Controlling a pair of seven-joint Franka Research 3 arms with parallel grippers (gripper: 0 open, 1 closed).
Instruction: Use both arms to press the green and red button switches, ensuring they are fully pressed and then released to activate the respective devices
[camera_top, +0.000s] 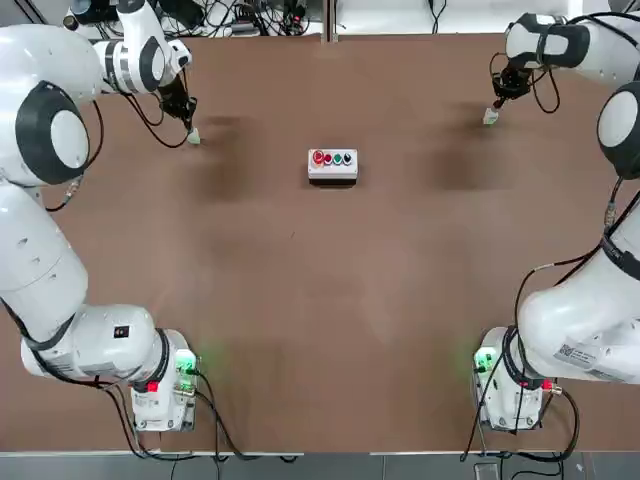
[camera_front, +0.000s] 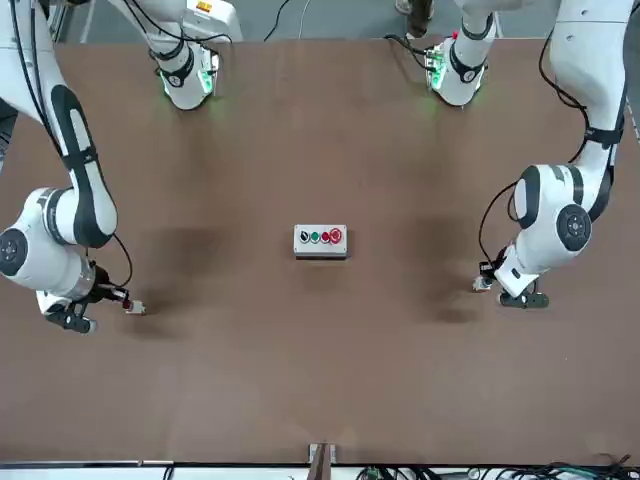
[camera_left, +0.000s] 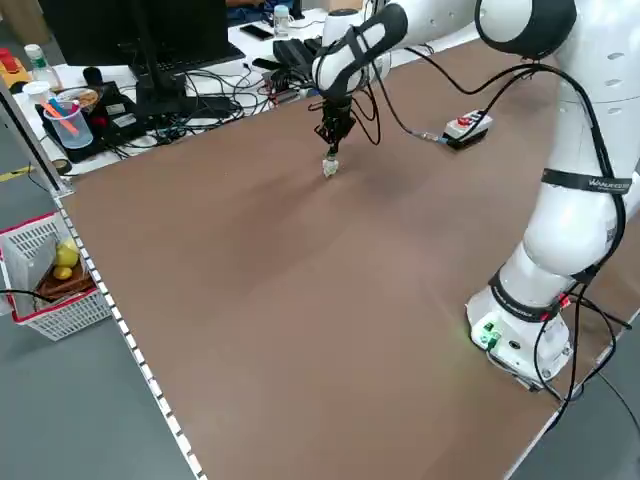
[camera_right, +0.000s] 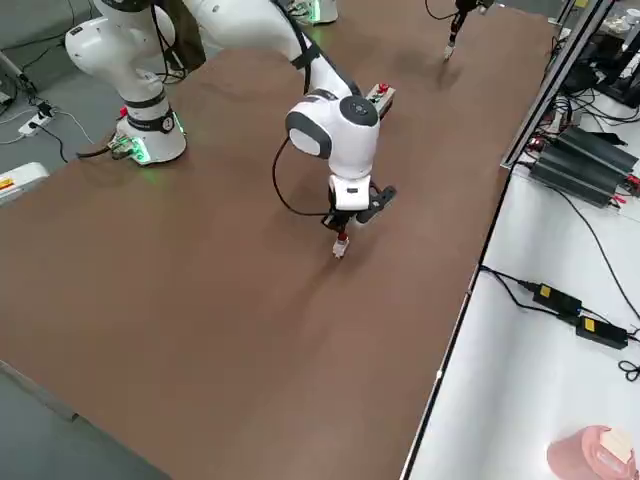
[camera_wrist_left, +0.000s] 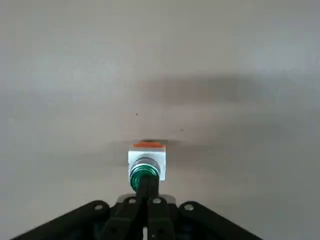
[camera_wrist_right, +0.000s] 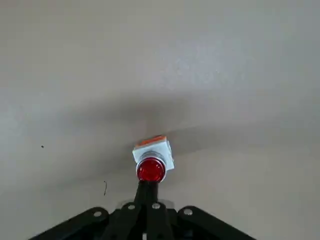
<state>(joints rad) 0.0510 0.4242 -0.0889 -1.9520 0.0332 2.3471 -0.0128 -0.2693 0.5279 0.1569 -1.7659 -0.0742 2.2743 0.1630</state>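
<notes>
The green button switch (camera_wrist_left: 146, 167), a small pale body with a round green cap, stands on the brown table at the far left (camera_top: 193, 137). My left gripper (camera_wrist_left: 147, 184) is shut, and its joined fingertips rest on the green cap from above (camera_left: 333, 140). At the far right of the table sits the red button switch (camera_wrist_right: 151, 169), also visible in the top view (camera_top: 490, 117). My right gripper (camera_wrist_right: 148, 187) is shut too, with its tips at the edge of the red cap (camera_right: 343, 228). Whether either cap is pushed down cannot be told.
A white rectangular box with a row of red and green buttons (camera_top: 332, 163) lies at the table's middle back. Both arm bases (camera_top: 160, 385) stand at the near edge. Beyond the table are cables, a monitor, and a red and white basket (camera_left: 50, 275).
</notes>
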